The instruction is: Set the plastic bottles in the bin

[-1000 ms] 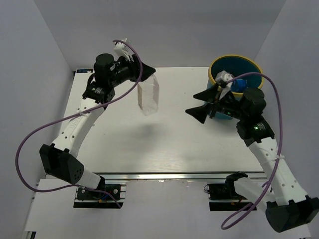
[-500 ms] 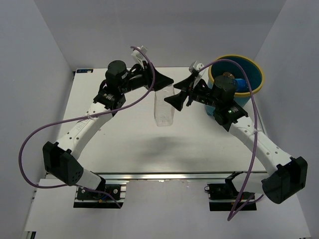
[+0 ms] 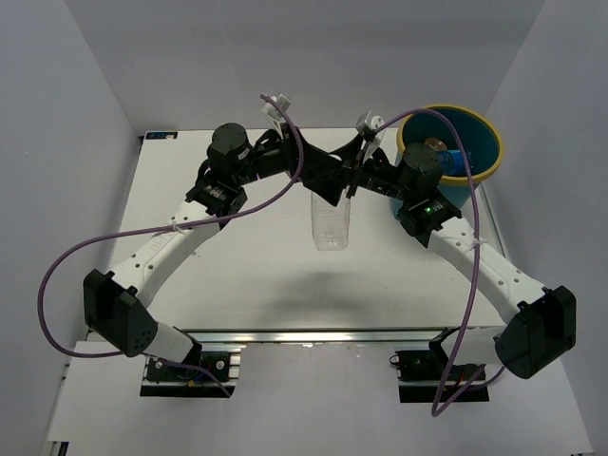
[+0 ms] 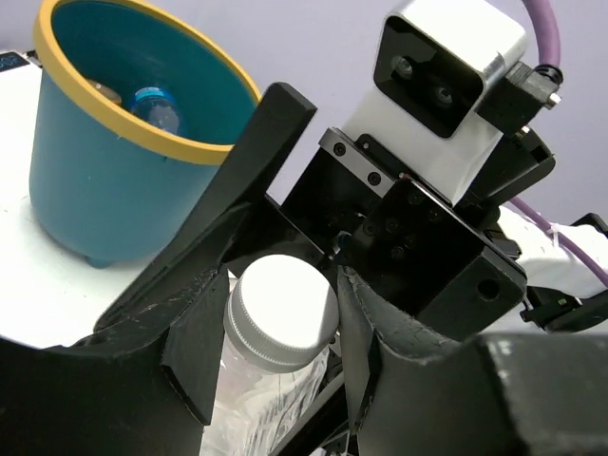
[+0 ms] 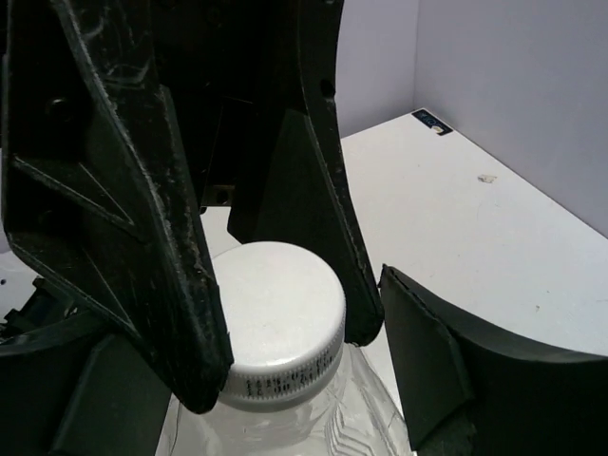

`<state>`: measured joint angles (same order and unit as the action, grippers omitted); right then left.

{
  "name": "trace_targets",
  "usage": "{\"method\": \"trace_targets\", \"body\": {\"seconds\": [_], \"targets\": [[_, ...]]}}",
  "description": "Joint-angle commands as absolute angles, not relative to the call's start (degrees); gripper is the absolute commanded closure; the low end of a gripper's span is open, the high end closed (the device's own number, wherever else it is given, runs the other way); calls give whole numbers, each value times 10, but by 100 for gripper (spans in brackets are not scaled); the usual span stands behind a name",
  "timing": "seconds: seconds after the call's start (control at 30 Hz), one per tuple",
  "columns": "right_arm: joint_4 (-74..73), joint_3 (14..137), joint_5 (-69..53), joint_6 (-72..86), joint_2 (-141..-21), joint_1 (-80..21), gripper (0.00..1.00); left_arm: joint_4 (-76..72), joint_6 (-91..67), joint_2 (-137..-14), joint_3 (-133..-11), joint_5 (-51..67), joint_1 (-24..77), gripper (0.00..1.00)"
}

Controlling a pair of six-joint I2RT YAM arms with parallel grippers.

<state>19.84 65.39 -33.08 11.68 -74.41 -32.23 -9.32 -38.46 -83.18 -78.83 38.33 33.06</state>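
Observation:
A clear plastic bottle [image 3: 332,223] with a white cap [image 4: 282,313] hangs upright above the table's middle. My left gripper [image 3: 326,183] is shut on its cap, one finger on each side [image 4: 195,347]. My right gripper [image 3: 348,177] is open and meets it from the right; in the right wrist view its own fingers [image 5: 427,366] stand apart on either side of the bottle's neck [image 5: 285,418], below the left fingers that pinch the cap [image 5: 285,304]. The teal bin [image 3: 494,163] with a yellow rim stands at the back right and holds a blue-labelled bottle [image 3: 457,163]. It also shows in the left wrist view [image 4: 90,180].
The white table [image 3: 237,275] is walled in by grey panels on the left, back and right. The two arms cross close together at the back centre. A purple cable loops from each arm.
My left arm has carried the hanging bottle rightward to the table's middle. My right arm has swung left, away from the bin, and its open jaws now sit around the bottle's top.

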Motion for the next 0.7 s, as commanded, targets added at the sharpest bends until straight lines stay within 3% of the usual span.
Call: {"method": "trace_targets", "body": {"seconds": [0.0,0.1,0.27,0.3,0.33,0.4,0.6,0.67], "targets": [[217,681,-339,129,-754,-323,20,-117,-394,-802,-792,400,337,100],[196,682,-331,121,-749,-323,36,-100,-378,-798,-800,386,337,100],[169,679,-294,122,-731,-323,76,-46,-336,-796,-821,335,337,100],[156,680,-287,122,-730,-323,79,-36,-329,-796,-825,326,337,86],[149,680,-277,121,-728,-323,82,-29,-323,-796,-831,321,337,66],[135,685,-256,118,-722,-323,84,-5,-307,-795,-839,294,337,4],[66,694,-214,114,-708,-295,88,122,-255,-795,-907,106,331,2],[53,693,-219,114,-704,-273,90,133,-252,-795,-921,93,317,2]]}}
